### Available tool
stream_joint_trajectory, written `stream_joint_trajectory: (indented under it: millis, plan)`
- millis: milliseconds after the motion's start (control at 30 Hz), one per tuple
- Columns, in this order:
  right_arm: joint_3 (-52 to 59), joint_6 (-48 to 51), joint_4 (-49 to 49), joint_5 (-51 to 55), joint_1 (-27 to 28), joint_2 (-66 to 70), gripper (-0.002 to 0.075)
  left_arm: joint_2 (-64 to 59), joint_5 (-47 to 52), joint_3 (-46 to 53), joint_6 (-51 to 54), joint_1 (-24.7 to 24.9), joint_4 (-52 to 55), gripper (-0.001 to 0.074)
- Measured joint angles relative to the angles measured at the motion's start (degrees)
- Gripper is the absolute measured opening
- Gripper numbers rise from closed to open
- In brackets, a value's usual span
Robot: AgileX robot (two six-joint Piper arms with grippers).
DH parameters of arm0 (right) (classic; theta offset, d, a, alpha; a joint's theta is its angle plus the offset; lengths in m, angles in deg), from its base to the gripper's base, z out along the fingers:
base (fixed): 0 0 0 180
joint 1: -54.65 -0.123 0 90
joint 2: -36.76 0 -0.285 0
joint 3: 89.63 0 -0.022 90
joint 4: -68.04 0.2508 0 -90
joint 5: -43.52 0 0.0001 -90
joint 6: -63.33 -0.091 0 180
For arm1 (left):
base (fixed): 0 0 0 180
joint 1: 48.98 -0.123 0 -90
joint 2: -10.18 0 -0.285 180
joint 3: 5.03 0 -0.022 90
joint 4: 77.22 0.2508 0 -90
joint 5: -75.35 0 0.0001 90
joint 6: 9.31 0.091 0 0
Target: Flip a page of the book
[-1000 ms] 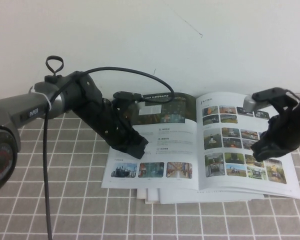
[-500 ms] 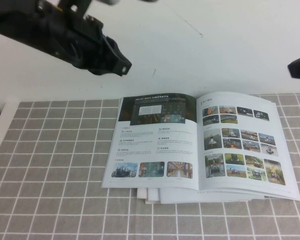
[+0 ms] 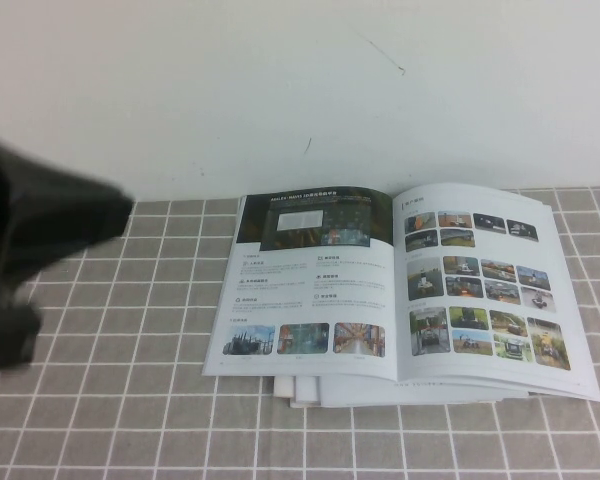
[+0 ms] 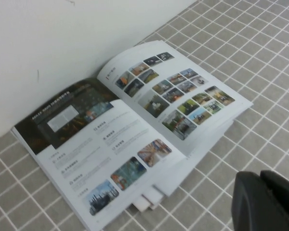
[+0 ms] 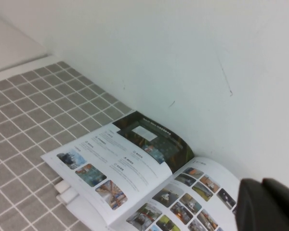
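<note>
The worktop is covered with a grey cloth ruled into squares by white lines, and it runs back to a plain white wall that carries a few thin dark scratches. At the far left edge, a strip of bare white surface shows beside the cloth in the right wrist view.

The book lies open and flat on the cloth, right of centre in the high view, its top edge close to the wall. Its left-hand sheet has a dark banner picture across the top, columns of small text below and three small colour photos along the bottom. The right-hand sheet is filled with rows of small colour photos. Beneath the open spread, the edges of more pages stick out at the near side. I cannot tell where in the book the particular page with the rover lies.

The left end effector shows only as a dark blurred bulk over the left part of the cloth, well apart from the book; its fingers are pressed together. The right end effector appears only as a dark shape at the corner of its own wrist view, above the book's right-hand side, and its fingers are pressed together too.
</note>
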Motion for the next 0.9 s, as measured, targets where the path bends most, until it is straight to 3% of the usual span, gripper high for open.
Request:
stream_joint_trajectory:
  millis: [200,333,633,900]
  plan:
    - [10.6,-2.7,0.1,-2.3,0.0,-15.6,-0.0002,20.2,-2.4,18.0,-4.5,0.0,-0.7,-0.0004]
    - [18.4,-3.6,0.1,-5.7,0.0,-18.5,-0.0002,28.1,-10.8,28.9,-6.8,0.0,-1.0,-0.0004]
    - [26.6,-3.6,0.0,-16.5,0.0,-18.5,-0.0003,30.0,-32.5,47.9,-7.3,0.0,-1.7,-0.0004]
    - [27.1,-3.6,-0.1,-17.0,0.0,-18.5,-0.0003,30.1,-36.1,54.1,-7.3,0.0,-2.2,-0.0004]
